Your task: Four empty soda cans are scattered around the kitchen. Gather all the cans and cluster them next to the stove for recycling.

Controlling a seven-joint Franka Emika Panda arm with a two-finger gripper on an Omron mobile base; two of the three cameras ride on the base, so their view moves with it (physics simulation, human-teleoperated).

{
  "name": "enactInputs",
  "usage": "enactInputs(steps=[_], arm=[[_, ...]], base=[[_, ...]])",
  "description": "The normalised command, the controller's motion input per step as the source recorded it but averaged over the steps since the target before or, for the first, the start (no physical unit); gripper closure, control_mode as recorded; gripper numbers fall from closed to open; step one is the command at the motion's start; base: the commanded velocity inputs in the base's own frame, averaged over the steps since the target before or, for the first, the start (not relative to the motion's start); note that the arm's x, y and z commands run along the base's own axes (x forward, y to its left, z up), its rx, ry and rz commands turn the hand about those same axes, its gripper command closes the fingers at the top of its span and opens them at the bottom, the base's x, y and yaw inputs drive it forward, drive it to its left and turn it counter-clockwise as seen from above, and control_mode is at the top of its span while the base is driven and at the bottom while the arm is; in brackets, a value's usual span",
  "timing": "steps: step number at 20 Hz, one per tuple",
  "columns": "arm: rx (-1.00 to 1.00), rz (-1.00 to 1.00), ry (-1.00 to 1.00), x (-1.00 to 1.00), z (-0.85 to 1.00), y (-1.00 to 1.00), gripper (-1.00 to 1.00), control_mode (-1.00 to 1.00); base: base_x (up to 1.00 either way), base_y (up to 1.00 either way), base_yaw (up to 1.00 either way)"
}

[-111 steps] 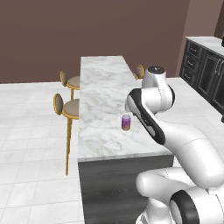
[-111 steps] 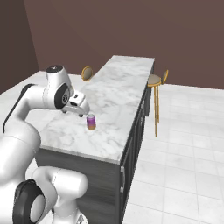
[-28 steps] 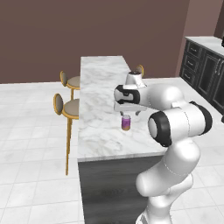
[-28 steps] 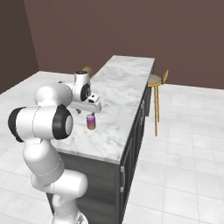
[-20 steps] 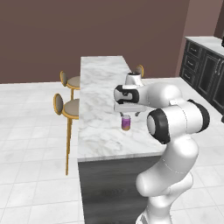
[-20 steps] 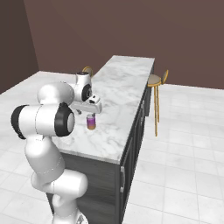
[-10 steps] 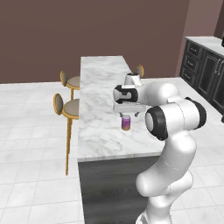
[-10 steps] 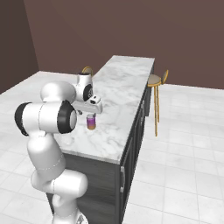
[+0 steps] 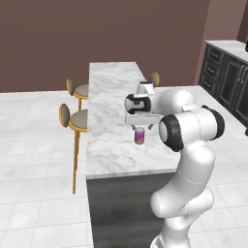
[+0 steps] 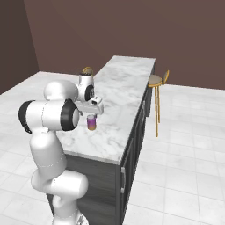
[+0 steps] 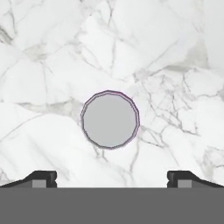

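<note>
Overhead, the claw (image 9: 140, 127) hung spread wide above the purple can (image 9: 139, 135), which stood upright on the marble table (image 9: 109, 101) towards its near edge. The hand view showed the can's silver top (image 11: 110, 119); the base views showed its purple side.

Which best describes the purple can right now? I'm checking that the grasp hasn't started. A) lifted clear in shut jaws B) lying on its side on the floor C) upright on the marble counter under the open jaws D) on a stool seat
C: the purple can stands upright on the marble counter, with the gripper directly above it, jaws spread wide.
</note>
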Motion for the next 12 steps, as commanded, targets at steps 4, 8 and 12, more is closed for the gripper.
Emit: enactInputs(steps=[4, 8, 12], arm=[[0.0, 0.0, 0.01, 0.09, -0.08, 0.0, -1.0, -1.0], [0.0, 0.0, 0.01, 0.09, -0.09, 0.0, -1.0, -1.0], [0.0, 0.0, 0.0, 0.11, -0.08, -0.01, -1.0, -1.0]], base=[[0.0, 0.0, 0.0], [0.0, 0.0, 0.0], [0.0, 0.0, 0.0]])
